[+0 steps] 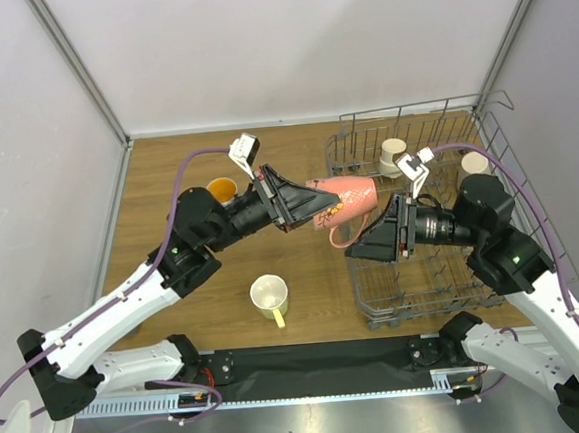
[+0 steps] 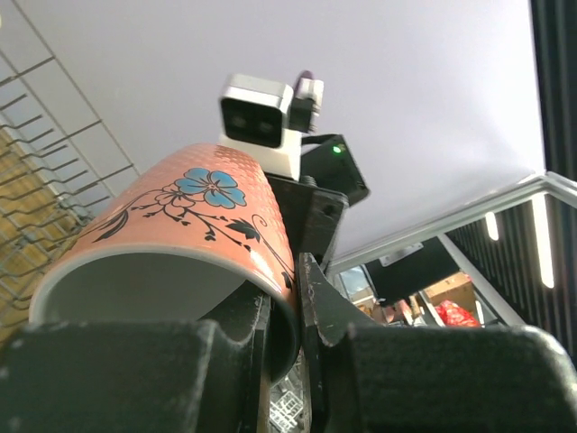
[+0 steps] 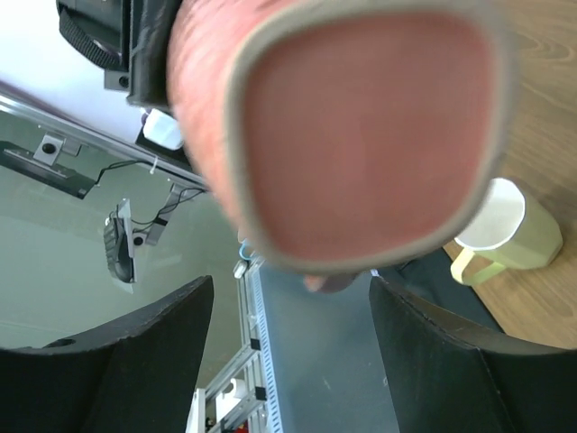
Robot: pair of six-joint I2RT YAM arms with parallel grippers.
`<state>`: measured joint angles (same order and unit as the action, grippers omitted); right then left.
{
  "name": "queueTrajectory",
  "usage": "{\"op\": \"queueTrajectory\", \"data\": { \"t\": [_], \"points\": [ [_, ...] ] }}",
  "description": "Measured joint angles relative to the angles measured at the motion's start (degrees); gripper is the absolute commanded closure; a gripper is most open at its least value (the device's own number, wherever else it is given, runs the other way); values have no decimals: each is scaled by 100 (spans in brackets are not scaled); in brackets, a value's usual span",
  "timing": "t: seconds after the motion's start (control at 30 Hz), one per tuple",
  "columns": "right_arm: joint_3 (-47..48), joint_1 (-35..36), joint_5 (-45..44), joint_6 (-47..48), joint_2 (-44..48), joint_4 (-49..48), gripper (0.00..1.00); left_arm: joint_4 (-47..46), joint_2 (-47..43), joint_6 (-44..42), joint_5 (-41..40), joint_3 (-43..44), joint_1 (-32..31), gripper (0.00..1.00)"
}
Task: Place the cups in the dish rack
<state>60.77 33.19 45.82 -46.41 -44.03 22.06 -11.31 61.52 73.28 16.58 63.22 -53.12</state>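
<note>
Although the dish rack stands at the right of the tabletop, the pink cup is not in it; it hangs on its side in the air at the rack's left edge, its rim clenched by the left jaws, one finger inside the wall, one outside; the right jaws are released, spread wide just before the cup's base; a yellow-cream mug stands on the wood near the arms; a beige cup sits in the rack's far part.
</note>
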Motion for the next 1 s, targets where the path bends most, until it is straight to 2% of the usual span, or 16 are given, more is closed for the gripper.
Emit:
{"op": "queueTrajectory", "data": {
  "t": [0.13, 0.27, 0.37, 0.4, 0.47, 0.5, 0.53, 0.57, 0.6, 0.63, 0.67, 0.73, 0.83, 1.0],
  "points": [
    [4, 0, 0, -52, -157, -275, 28, -107, -87, 153, -4, -42, -2, 100],
    [35, 0, -13, -184, -400, -592, 34, -656, -146, 481, -26, -435, -15, 100],
    [11, -15, -90, -391, -459, -765, 49, -1021, -155, 730, -114, -752, -42, 100],
    [2, -17, -109, -433, -459, -820, 67, -1102, -155, 793, -153, -787, -39, 100],
    [2, -13, -188, -542, -437, -1001, 92, -1237, -177, 914, -225, -804, -24, 100],
    [2, -13, -221, -564, -426, -1071, 100, -1294, -184, 925, -240, -804, -37, 95],
    [2, 2, -273, -586, -417, -1113, 100, -1318, -192, 927, -245, -804, -42, 83],
    [2, 4, -310, -590, -415, -1123, 100, -1325, -195, 925, -260, -804, -39, 52],
    [11, 17, -365, -564, -417, -1102, 100, -1314, -197, 883, -282, -804, -39, 37],
    [22, 22, -472, -520, -420, -1047, 100, -1274, -205, 901, -267, -804, -39, 26],
    [35, 22, -632, -442, -433, -898, 100, -1165, -240, 876, -238, -804, -37, 7],
    [107, 24, -887, -221, -479, -638, 100, -798, -365, 807, -234, -793, 0, 1],
    [372, 37, -1331, 101, -629, 72, 100, 118, -756, 557, -289, -772, 269, 0],
    [894, -101, -2579, 879, -850, 1038, 100, 2426, -1639, 212, -573, -501, 942, 0]
  ]
}}
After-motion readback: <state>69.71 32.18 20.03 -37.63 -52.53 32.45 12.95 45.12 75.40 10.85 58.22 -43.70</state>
